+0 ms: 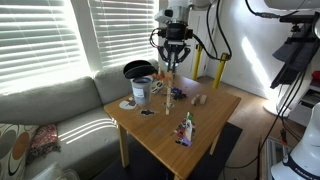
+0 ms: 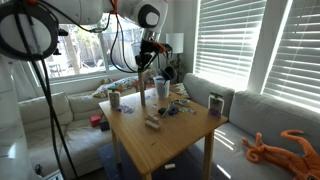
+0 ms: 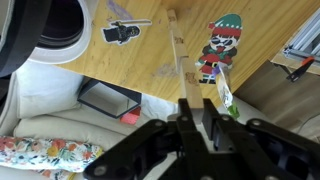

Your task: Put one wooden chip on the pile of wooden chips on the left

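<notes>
One wooden chip [image 3: 181, 60] between the end effector's [image 3: 197, 108] narrow fingers in the wrist view (exterior views too distant).

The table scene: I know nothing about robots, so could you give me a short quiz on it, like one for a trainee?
1. True or false: the gripper rests on the table.
2. What colour is the soft toy in an exterior view? A orange, B blue, C green.
3. Fill in: the cup on the table is ____ in colour.

Key: 1 false, it hangs above the table. 2 A. 3 white.
</notes>
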{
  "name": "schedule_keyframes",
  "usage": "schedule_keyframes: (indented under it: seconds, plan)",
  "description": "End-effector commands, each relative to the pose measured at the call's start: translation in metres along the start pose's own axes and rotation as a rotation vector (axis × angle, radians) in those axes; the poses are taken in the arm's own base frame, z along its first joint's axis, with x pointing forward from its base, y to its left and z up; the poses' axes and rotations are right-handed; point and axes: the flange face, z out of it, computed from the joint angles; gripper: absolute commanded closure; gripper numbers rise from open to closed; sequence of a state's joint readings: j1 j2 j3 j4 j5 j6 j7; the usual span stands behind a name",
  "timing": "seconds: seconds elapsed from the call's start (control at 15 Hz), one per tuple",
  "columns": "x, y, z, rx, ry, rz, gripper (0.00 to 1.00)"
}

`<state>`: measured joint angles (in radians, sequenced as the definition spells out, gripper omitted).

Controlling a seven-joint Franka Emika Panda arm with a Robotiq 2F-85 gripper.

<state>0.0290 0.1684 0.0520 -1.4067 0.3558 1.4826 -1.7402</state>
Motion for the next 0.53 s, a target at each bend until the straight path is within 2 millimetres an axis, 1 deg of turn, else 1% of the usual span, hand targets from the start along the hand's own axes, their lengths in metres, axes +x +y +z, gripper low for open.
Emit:
schedule_keyframes:
  seconds: [0.0, 0.27, 0.33, 0.4, 0.47]
  plan:
    - [-0.0009, 0.0019, -0.0050, -0.007, -0.016, -0.010, 0.96]
    - [-0.0009, 0.0016, -0.0048, -0.004, -0.016, -0.009, 0.95]
    - [-0.0013, 0.0015, -0.0046, -0.003, -0.018, -0.008, 0.58]
    - [-0.0016, 0.0015, -0.0044, -0.003, -0.019, -0.007, 0.56]
    - [-0.0022, 0.0016, -0.0040, -0.002, -0.021, -0.006, 0.51]
